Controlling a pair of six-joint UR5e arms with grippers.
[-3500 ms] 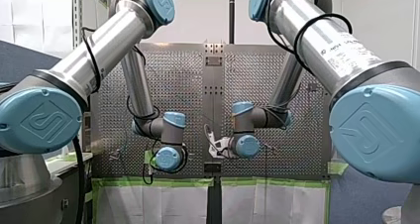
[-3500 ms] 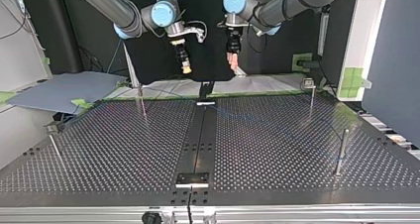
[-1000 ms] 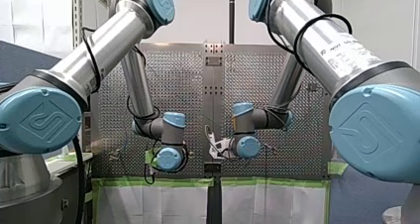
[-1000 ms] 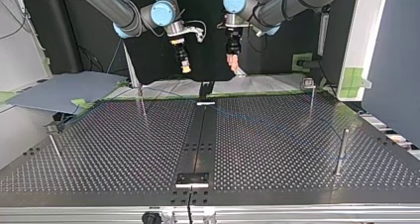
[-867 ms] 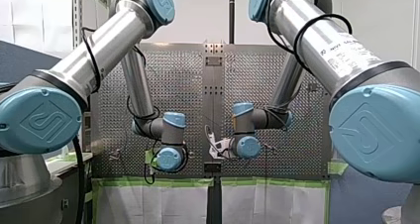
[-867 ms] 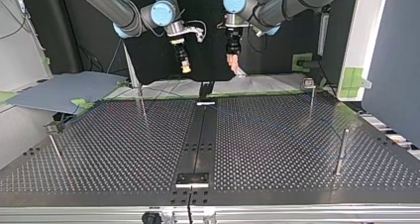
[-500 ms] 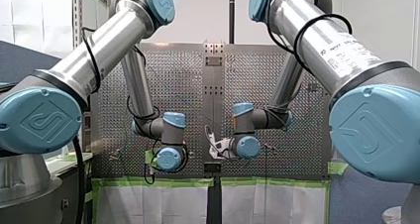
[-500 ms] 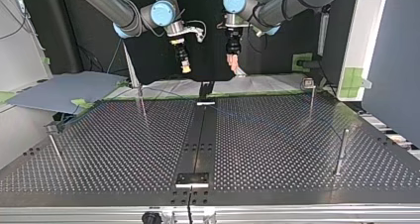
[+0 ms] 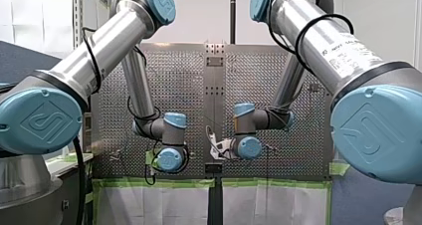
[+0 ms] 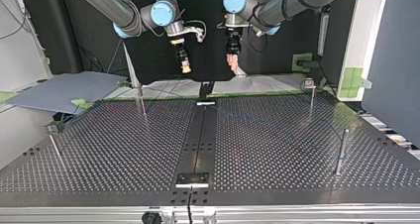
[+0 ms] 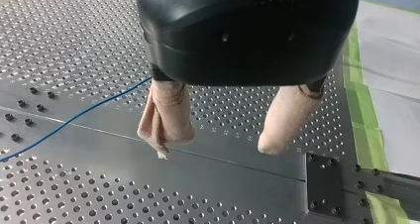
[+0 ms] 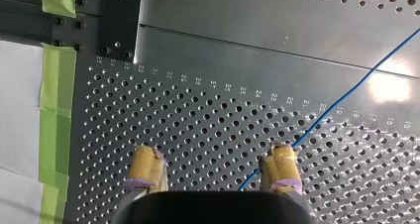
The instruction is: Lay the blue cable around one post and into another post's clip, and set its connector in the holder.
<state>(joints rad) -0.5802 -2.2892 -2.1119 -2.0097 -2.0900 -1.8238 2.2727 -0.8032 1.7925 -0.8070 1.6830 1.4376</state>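
A thin blue cable [image 11: 74, 117] lies flat on the perforated table, running past my left gripper's beige-padded finger [image 11: 166, 122]. My left gripper [image 11: 218, 144] hangs open above the table's smooth centre strip, holding nothing. In the right wrist view the blue cable [image 12: 346, 95] crosses the table and passes under one yellow pad [image 12: 280, 165]. My right gripper [image 12: 213, 169] is open and empty too. In the top view both grippers hover high over the far edge, my right gripper [image 10: 184, 65] at the left and my left gripper [image 10: 232, 61] at the right. I cannot make out the connector.
Thin metal posts stand on the table: one far left [image 10: 141, 102], one far right [image 10: 311, 97], one near right [image 10: 341, 152], one near left [image 10: 55, 147]. A black holder plate [image 10: 193, 179] sits on the centre strip near the camera. Green tape [image 12: 55, 110] lines the table's edge.
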